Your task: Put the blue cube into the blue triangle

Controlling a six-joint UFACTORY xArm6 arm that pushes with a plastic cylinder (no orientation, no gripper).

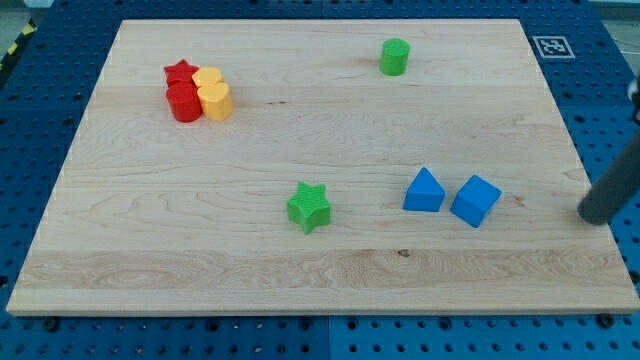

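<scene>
The blue cube lies on the wooden board at the view's lower right. The blue triangle sits just to its left, with a thin gap between them. My tip is the lower end of the dark rod entering from the view's right edge. It stands to the right of the blue cube, about a hundred pixels away, near the board's right edge, touching no block.
A green star lies left of the blue triangle. A green cylinder stands at the top. A red star, a red cylinder, and two yellow blocks cluster at the top left.
</scene>
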